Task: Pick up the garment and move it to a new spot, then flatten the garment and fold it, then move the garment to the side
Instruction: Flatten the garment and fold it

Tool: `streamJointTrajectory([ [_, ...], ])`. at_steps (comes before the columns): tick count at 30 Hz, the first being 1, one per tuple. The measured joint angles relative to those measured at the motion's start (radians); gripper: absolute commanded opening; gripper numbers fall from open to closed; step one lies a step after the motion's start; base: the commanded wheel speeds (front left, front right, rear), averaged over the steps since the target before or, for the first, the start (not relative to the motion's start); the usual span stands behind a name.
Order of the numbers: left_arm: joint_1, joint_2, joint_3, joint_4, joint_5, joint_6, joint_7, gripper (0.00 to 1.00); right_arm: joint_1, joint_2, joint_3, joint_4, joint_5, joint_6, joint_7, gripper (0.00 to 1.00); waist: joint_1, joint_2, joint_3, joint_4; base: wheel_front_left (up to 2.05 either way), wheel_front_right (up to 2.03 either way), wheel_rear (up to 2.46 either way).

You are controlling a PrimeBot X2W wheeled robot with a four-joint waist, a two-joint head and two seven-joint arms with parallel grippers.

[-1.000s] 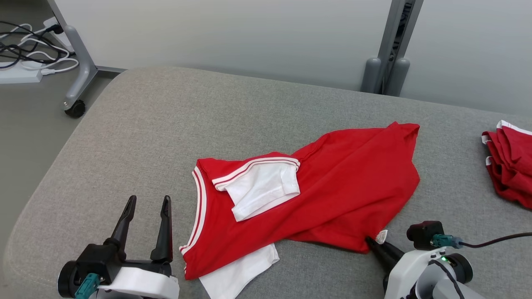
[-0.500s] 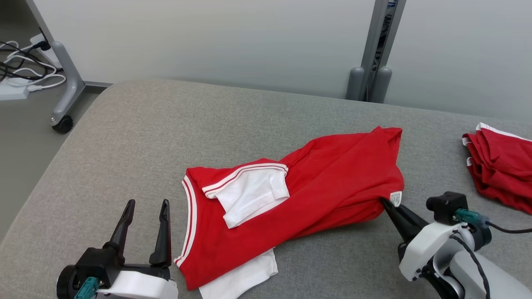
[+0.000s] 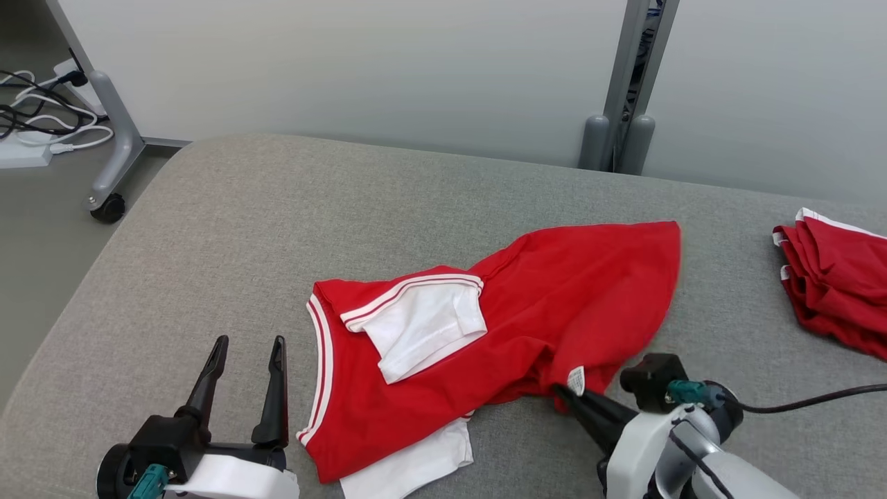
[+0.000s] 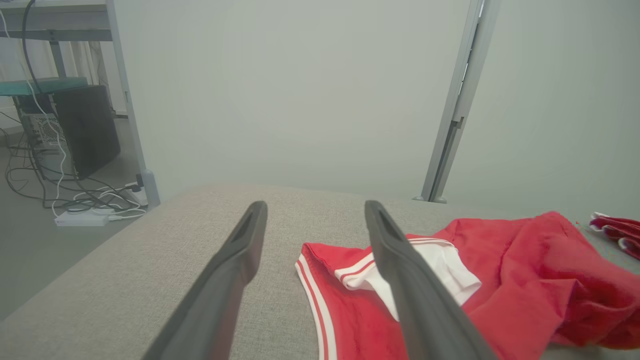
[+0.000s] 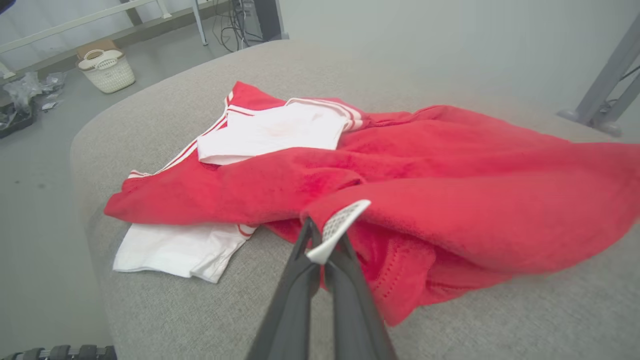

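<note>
Far left, on the floor beyond the grey padded surface (image 3: 242,208), a tangle of cables (image 3: 34,118) lies beside a wheeled frame leg (image 3: 111,166). At the near left the left gripper (image 3: 250,341) hovers well above the padding with its two dark fingers spread wide and nothing between them; it stands just beside the garment's striped edge (image 3: 322,360) without touching it. The garment (image 3: 568,291), a red jersey with white striped trim, lies crumpled across the near middle of the surface and stretches from that striped edge towards the far right. One white sleeve (image 3: 423,322) is folded over onto the red fabric, and a second white sleeve (image 3: 409,464) sticks out from under the garment's near side. Right of middle, at the near edge of the red cloth, the right gripper (image 3: 558,391) is clenched tight on the garment's hem, its fingertips pinching the fabric right beside a small white label (image 3: 576,380); in the right wrist view the cloth bunches up over the tips and the label (image 5: 337,225) stands out above them. Behind, a grey metal post (image 3: 634,69) rises against the pale wall. At the far right a pile of red clothes (image 3: 838,284) rests on the padding, well apart from the garment.
</note>
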Motion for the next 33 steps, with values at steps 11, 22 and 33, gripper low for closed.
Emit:
streamJointTrajectory([
  [11,-0.001,0.0,0.008,-0.001,0.003,0.0,0.0,1.0,0.022,0.016,-0.001,0.055,0.045,0.0,-0.044,1.0,0.0,0.0,0.009,0.001,0.0,0.0,0.0],
  [22,-0.001,0.0,0.006,-0.005,0.002,0.0,0.0,1.0,0.028,-0.09,-0.088,-0.008,0.113,0.0,-0.094,1.0,0.0,0.0,0.018,-0.029,0.0,0.0,0.0],
  [33,-0.003,0.0,0.006,-0.009,0.002,0.0,0.0,1.0,0.076,-0.081,-0.121,0.011,0.087,0.0,-0.02,1.0,0.0,0.0,0.026,-0.024,0.0,0.0,0.0],
])
